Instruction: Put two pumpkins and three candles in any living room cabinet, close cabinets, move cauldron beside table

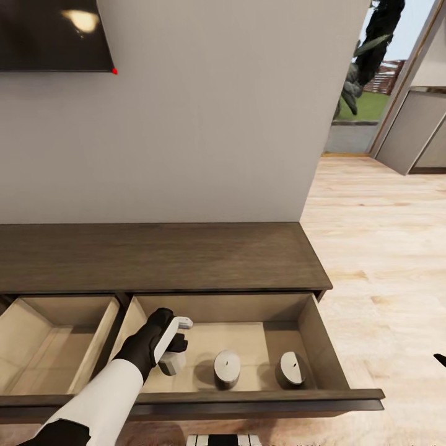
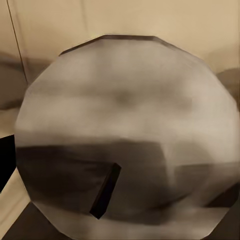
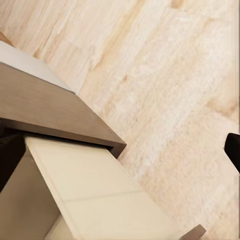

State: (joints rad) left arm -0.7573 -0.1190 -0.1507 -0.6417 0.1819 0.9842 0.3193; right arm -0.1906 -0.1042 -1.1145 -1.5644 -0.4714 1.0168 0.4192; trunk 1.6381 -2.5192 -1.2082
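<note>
The dark brown cabinet (image 1: 155, 257) stands against the wall with two pale-lined drawers pulled out. My left gripper (image 1: 179, 335) reaches into the right drawer (image 1: 322, 347) and is shut on a pale grey-white candle (image 1: 170, 363). In the left wrist view that candle (image 2: 125, 125) sits very close, its dark wick showing. Two more candles rest on the drawer floor: both upright (image 1: 227, 367). A black tip of my right gripper (image 1: 441, 359) shows at the head view's right edge; its fingers are mostly out of frame.
The left drawer (image 1: 25, 328) is open with nothing in it. A black TV (image 1: 52, 34) hangs on the wall above. Light wood floor (image 1: 384, 248) stretches right toward a doorway with greenery outside. The right wrist view looks down on the cabinet corner (image 3: 55, 115) and the drawer side.
</note>
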